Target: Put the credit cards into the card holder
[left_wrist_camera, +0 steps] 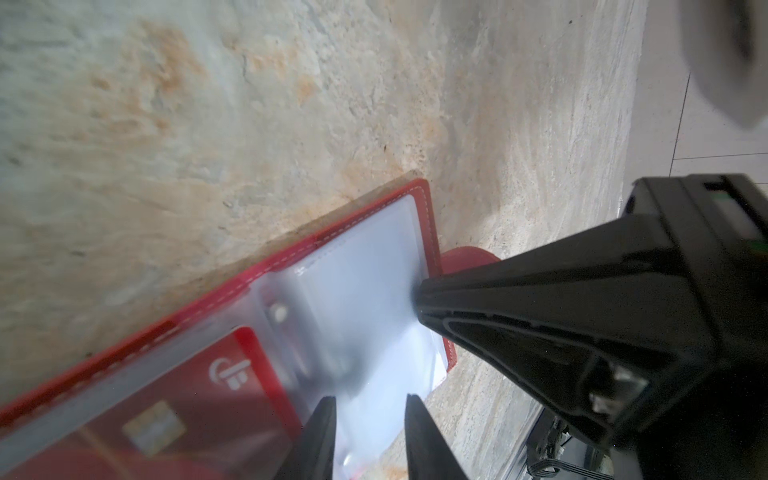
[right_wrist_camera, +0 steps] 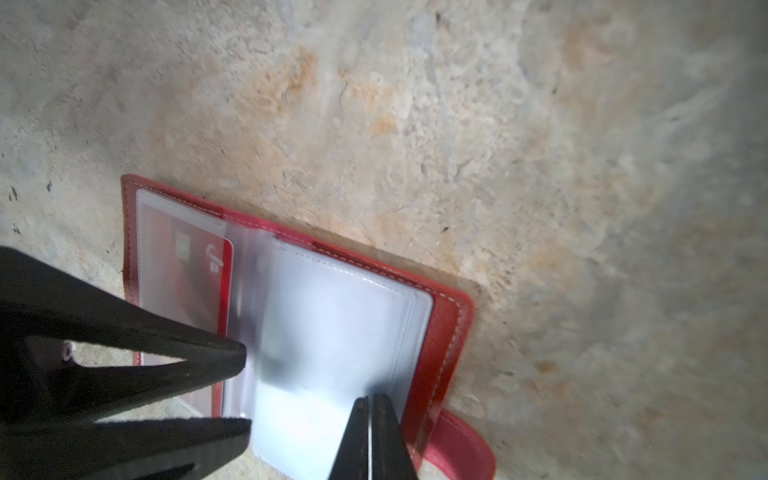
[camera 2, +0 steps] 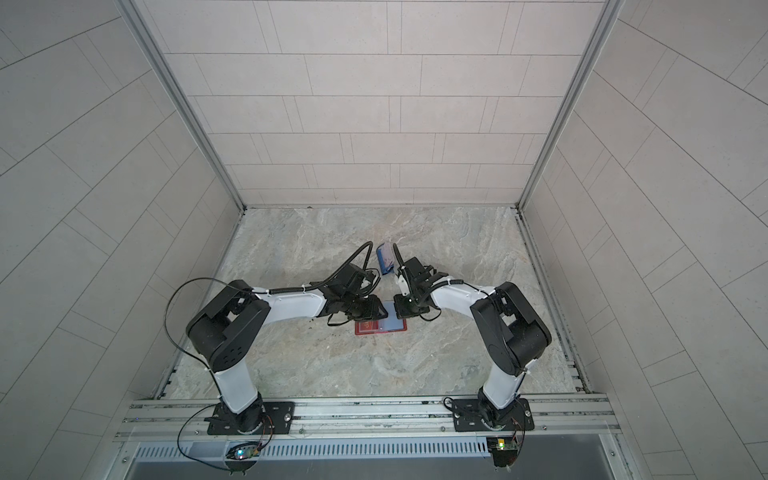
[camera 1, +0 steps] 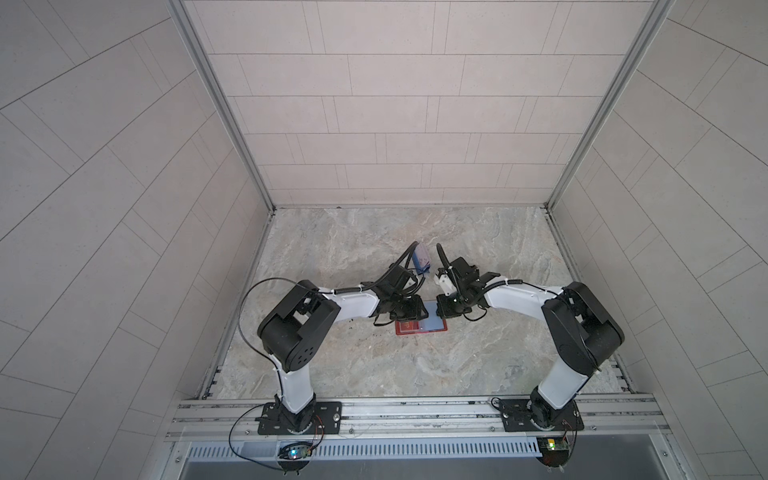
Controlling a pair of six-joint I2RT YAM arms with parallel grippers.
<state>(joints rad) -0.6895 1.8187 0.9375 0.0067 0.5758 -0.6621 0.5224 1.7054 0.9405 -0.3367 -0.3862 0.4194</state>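
The red card holder lies open on the table between both grippers. A red credit card sits inside a clear sleeve on one half. Over the other half a pale, frosted sleeve is lifted. My right gripper is shut on that sleeve's thin edge, close to the snap tab. My left gripper is open, its fingers apart over the sleeve near the spine. A pale lavender-blue card stands behind them.
The lavender card leans in a small blue stand just behind the two wrists. Marble-patterned table runs to grey tiled walls on three sides. A metal rail carries both arm bases at the front.
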